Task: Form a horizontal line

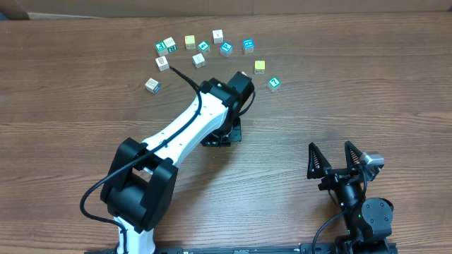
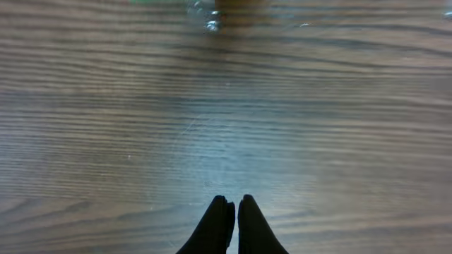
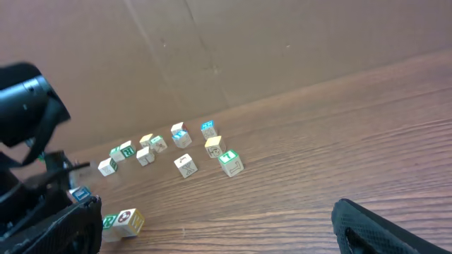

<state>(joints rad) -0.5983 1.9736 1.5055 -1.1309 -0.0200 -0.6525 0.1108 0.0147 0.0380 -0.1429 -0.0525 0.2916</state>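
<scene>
I read the overhead view with 12 o'clock at the far edge. Across the tabletop (image 1: 85,141) my left arm (image 1: 183,123) stretches out toward 1 o'clock. The right gripper (image 1: 330,147) sits down at 5 o'clock, its fingers spread wide, well apart from everything. The left gripper (image 2: 233,202) is pressed together on nothing, over plain wood grain in its wrist view. As I judge it, no horizontal line is formed. The white-faced cubes (image 1: 198,60) lie scattered from 9 to 11 o'clock of the left wrist: the outlying cube (image 1: 152,85) at 9, the green-lettered cube (image 1: 170,44) near 10, and the far cube (image 1: 218,35) at 11. The left arm is clearly the nearer one, so I would use it to work them into a row running 9 to 3.
</scene>
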